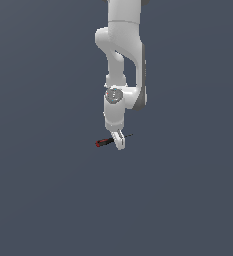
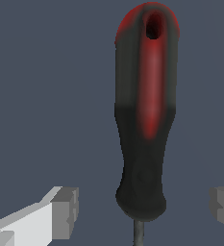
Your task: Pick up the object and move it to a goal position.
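The object [image 1: 104,142] is a small screwdriver-like tool lying flat on the dark grey floor. Its red-and-black handle points to the exterior view's left and its thin dark shaft to the right. In the wrist view the handle [image 2: 144,120] fills the middle, with the shaft [image 2: 138,234] starting at its narrow end. My white gripper [image 1: 119,142] points straight down over the tool where handle meets shaft. It is open [image 2: 144,211]: one fingertip [image 2: 65,211] and the other stand well apart on either side of the handle, not touching it.
The floor [image 1: 48,190] is a plain dark grey surface with nothing else on it. The white arm [image 1: 122,55] rises straight up from the gripper to the top of the exterior view.
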Controlling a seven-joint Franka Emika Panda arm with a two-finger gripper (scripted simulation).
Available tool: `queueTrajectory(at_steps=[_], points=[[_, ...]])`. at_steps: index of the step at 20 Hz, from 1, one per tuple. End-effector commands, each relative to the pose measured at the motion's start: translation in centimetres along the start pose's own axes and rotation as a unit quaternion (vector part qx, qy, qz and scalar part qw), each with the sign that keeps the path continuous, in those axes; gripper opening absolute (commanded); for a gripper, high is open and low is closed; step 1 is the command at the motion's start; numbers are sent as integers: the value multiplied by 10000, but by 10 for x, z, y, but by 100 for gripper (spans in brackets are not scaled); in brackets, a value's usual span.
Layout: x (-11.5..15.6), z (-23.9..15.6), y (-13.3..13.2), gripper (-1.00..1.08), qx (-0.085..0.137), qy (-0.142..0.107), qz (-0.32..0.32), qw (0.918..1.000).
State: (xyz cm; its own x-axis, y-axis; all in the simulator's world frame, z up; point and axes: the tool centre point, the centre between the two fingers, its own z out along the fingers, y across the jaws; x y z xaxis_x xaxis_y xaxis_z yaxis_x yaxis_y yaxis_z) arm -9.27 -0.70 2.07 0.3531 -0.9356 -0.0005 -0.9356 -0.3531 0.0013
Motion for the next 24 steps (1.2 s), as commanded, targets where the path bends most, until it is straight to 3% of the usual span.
queueTrajectory(at_steps=[1, 3, 4, 16, 24], points=[[0, 5, -1, 100, 5, 1, 1, 10000], [0, 6, 0, 100, 6, 1, 3, 10000], [0, 6, 0, -100, 6, 1, 3, 10000], [-1, 5, -1, -100, 6, 1, 3, 10000], [-19, -20, -18, -100, 6, 1, 3, 10000]])
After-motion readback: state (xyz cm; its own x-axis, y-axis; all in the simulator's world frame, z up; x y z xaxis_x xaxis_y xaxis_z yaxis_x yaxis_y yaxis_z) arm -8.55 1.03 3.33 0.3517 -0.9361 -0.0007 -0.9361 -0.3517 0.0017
